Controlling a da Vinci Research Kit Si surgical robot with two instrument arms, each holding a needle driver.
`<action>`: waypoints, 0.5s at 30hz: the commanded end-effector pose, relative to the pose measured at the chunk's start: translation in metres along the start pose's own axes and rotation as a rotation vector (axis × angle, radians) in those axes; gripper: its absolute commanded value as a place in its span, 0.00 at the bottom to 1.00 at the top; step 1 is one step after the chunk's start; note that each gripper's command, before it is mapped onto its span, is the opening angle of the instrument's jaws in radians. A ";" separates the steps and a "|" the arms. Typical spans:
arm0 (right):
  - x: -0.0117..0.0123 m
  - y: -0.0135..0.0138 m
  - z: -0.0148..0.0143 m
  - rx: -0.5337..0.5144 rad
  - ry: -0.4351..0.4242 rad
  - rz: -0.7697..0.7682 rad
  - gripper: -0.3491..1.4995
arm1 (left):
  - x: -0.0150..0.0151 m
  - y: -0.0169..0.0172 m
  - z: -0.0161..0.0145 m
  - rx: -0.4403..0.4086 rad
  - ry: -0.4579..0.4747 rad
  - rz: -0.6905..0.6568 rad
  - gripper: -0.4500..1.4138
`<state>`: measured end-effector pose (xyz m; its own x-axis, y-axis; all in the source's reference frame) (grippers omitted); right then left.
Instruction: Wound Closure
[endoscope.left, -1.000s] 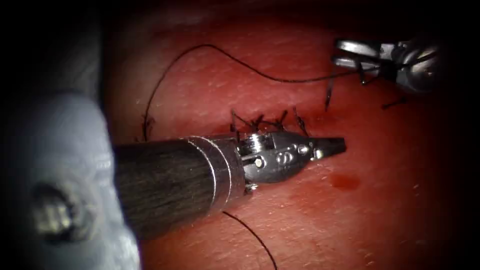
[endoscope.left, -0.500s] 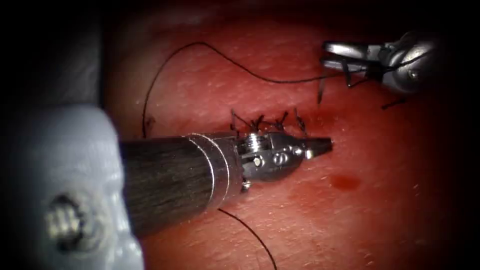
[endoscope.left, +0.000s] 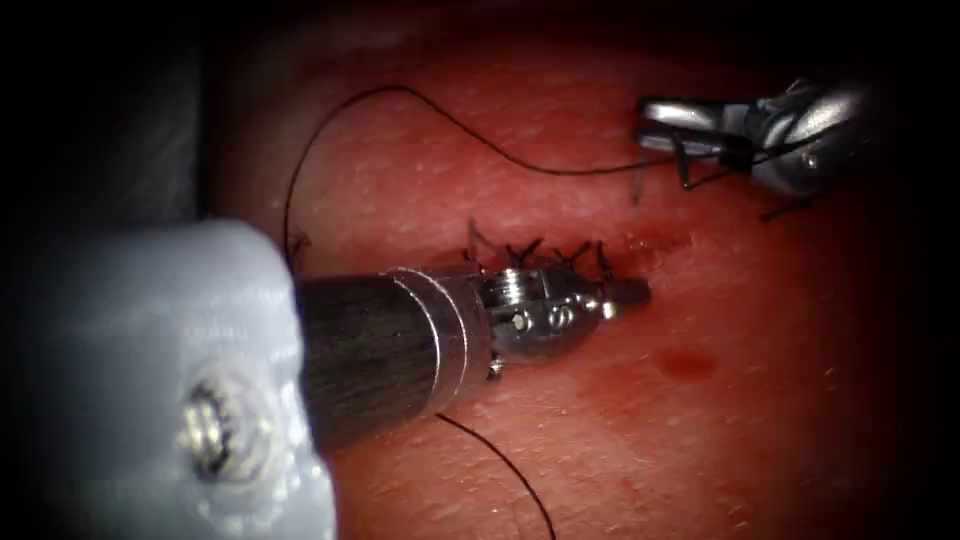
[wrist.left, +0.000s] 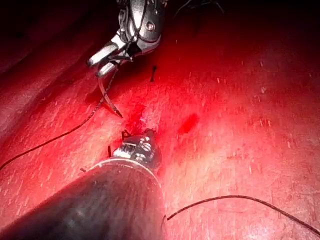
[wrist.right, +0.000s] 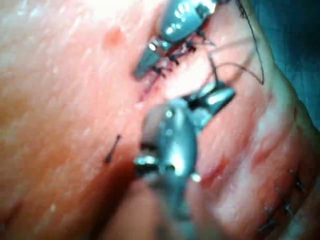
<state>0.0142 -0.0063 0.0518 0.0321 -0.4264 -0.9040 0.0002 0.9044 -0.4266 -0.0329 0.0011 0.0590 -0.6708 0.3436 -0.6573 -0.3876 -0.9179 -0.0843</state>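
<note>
**Right tool holds the needle clear of the tissue; left tool lies closed and empty over the stitched cut**

Endoscope view: the right tool (endoscope.left: 655, 118) sits at the far right, its jaws clamped on the curved needle (endoscope.left: 682, 165), gripped near the thread end, with the curve hanging below the jaws and the point off the tissue (endoscope.left: 780, 420). The thread (endoscope.left: 400, 92) runs left from the needle in a long arc across the far side, bends down at the left end of the cut (endoscope.left: 560, 255) and passes behind the left tool's shaft; another length shows on the near side. The left tool (endoscope.left: 630, 292) lies along the near edge of the cut, jaws together and holding nothing, its tip at the right end of the row of dark stitches (endoscope.left: 520, 250). A small pool of red fluid (endoscope.left: 688, 362) lies near and right of that tip. A cut end of thread (endoscope.left: 785, 208) rests beneath the right tool.

Left wrist view: the left tool (wrist.left: 142, 142) rests closed beside the cut, while the right tool (wrist.left: 100, 64) grips the needle (wrist.left: 107, 97), its point just above the tissue.

Right wrist view: the right tool (wrist.right: 220, 97) is clamped on the needle, with the left tool (wrist.right: 142, 65) beyond it on the cut.
</note>
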 end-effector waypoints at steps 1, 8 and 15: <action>-0.0001 -0.0009 0.0006 0.000 0.001 0.002 0.00 | 0.0001 0.0004 0.0006 -0.003 0.002 -0.002 0.00; -0.0009 -0.0018 0.0006 -0.001 -0.016 -0.037 0.00 | 0.0008 0.0009 -0.0003 -0.022 0.015 -0.009 0.00; -0.0010 -0.0030 0.0008 -0.010 -0.016 -0.055 0.00 | 0.0007 0.0007 -0.0005 -0.025 0.015 -0.010 0.00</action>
<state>0.0143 -0.0079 0.0536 0.0516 -0.4802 -0.8756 -0.0091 0.8766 -0.4812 -0.0327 0.0009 0.0574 -0.6580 0.3499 -0.6667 -0.3794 -0.9189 -0.1078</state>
